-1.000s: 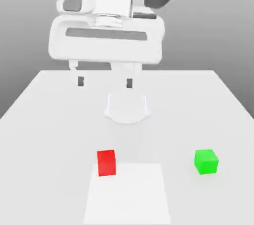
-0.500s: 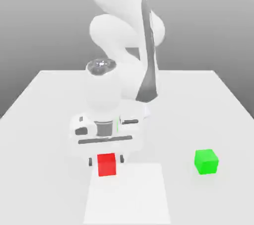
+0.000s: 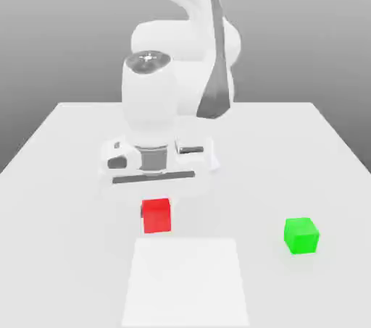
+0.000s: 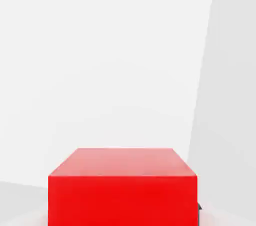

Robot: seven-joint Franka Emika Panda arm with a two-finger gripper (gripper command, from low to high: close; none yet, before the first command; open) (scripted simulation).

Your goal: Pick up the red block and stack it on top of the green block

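Red block [image 3: 156,216] up at the gripper [image 3: 156,212], held between its fingers, which are closed in on two opposite sides; block sits level, seemingly clear of the table [image 3: 246,174]. Green block [image 3: 301,236] rests on the table, well apart, toward the exterior view's right

Step in hand, as I judge it: lift and carry. Best done straight up first, until the red block's underside is surely above the green block's top, then across at an even pace, no twist at the wrist. Over the green block, pause, match faces and edges, lower slowly, let go only once the lower block bears the weight. Risk: coming across too low and knocking the green block, or setting down off centre so the top one tips

Materials: both blocks plain cubes, matte, flat-faced, sharp-edged, no markings; flat faces should suit flat pads and stack steadily. In the hand view the red one shows a paler upper face and a deeper red side. Table pale and smooth, a whiter four-sided patch [image 3: 186,283] near the red block. Arm [image 3: 149,102] white, rounded shells, dark grey insets
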